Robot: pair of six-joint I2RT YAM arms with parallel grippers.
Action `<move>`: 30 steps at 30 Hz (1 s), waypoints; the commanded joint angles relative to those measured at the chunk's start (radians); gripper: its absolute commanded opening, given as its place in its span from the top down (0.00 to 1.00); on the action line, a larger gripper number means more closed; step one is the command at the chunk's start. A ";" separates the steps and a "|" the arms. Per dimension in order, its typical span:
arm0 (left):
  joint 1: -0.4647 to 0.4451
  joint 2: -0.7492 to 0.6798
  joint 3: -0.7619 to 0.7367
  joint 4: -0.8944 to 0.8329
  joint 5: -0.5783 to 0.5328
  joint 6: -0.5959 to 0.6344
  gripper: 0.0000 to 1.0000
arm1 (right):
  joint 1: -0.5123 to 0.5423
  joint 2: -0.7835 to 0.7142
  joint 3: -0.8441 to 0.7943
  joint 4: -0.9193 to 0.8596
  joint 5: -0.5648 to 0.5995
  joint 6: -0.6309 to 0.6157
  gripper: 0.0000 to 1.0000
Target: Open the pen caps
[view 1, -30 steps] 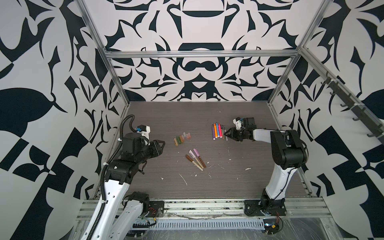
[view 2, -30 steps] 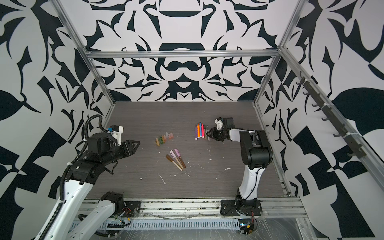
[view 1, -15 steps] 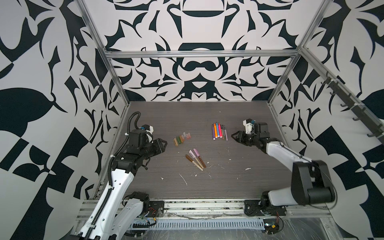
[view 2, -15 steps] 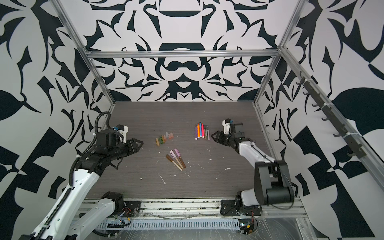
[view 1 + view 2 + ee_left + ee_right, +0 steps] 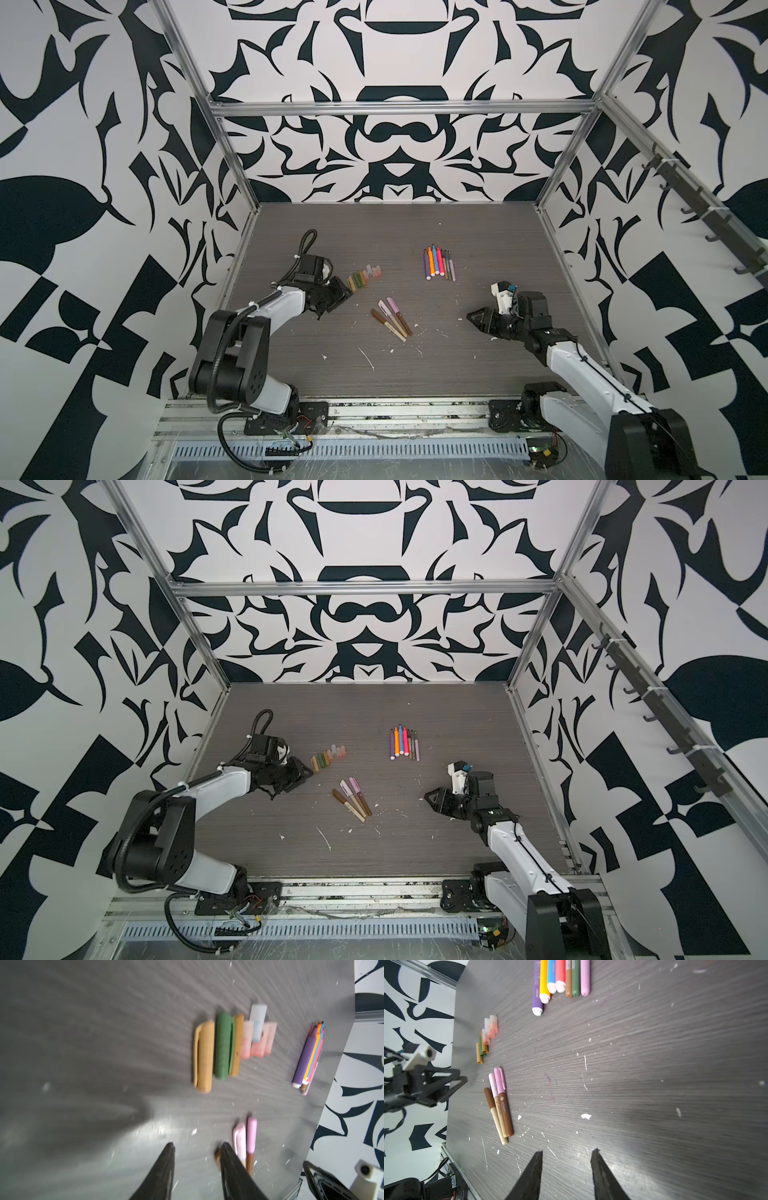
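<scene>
A row of loose pen caps (image 5: 365,276) (image 5: 328,756) (image 5: 223,1047) (image 5: 486,1036), tan, green, brown and pale pink, lies at mid-left of the table. Several uncapped pens (image 5: 438,264) (image 5: 404,744) (image 5: 560,978) (image 5: 307,1057) lie side by side further back. Three capped pens (image 5: 392,318) (image 5: 353,798) (image 5: 499,1105) (image 5: 250,1140), with brown, pale pink and lilac caps, lie in the middle. My left gripper (image 5: 338,296) (image 5: 300,774) (image 5: 197,1146) hangs open and empty just left of the caps. My right gripper (image 5: 474,319) (image 5: 432,798) (image 5: 566,1151) is open and empty, to the right of the capped pens.
White flecks of debris (image 5: 368,358) (image 5: 586,1116) dot the dark wood-grain table (image 5: 478,232). Patterned walls with aluminium posts close in the sides and back. A metal rail (image 5: 374,409) with both arm bases runs along the front edge.
My right gripper has drawn back from the row of uncapped pens toward the front right. My left arm has dropped low and reached a little right, toward the caps.
</scene>
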 commanded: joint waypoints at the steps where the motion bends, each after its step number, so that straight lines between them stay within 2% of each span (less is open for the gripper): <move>1: 0.007 0.064 0.046 0.078 -0.007 -0.005 0.60 | 0.003 0.006 0.008 0.037 -0.027 0.011 0.59; 13: 0.029 0.248 0.123 0.157 -0.005 -0.032 0.59 | 0.005 -0.017 -0.001 0.039 -0.028 0.013 0.59; 30: 0.029 0.299 0.113 0.242 0.043 -0.090 0.60 | 0.005 -0.015 0.000 0.035 -0.020 0.013 0.60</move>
